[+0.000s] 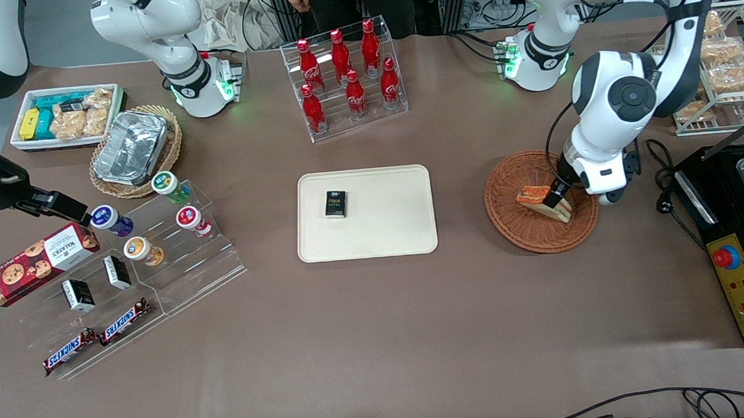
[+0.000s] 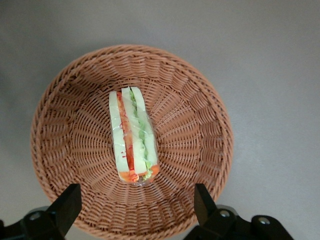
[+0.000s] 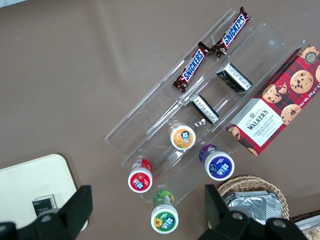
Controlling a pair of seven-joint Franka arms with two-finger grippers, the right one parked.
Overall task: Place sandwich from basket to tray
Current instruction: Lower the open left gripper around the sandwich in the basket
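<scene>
The sandwich (image 1: 541, 203), a wedge of white bread with orange-red and green filling, lies in the round reddish-brown wicker basket (image 1: 509, 225) toward the working arm's end of the table. In the left wrist view the sandwich (image 2: 133, 136) lies in the middle of the basket (image 2: 65, 135). My left gripper (image 1: 560, 196) hangs well above the basket over the sandwich, open and empty, its fingers (image 2: 67, 207) spread wide apart. The cream-beige tray (image 1: 389, 233) lies at the table's middle, beside the basket, with a small black packet (image 1: 335, 203) on it.
A clear rack of red cola bottles (image 1: 346, 72) stands farther from the front camera than the tray. A black control box (image 1: 739, 281) with a red button sits at the working arm's end. A clear stepped stand (image 1: 179, 255) with cups and snacks lies toward the parked arm's end.
</scene>
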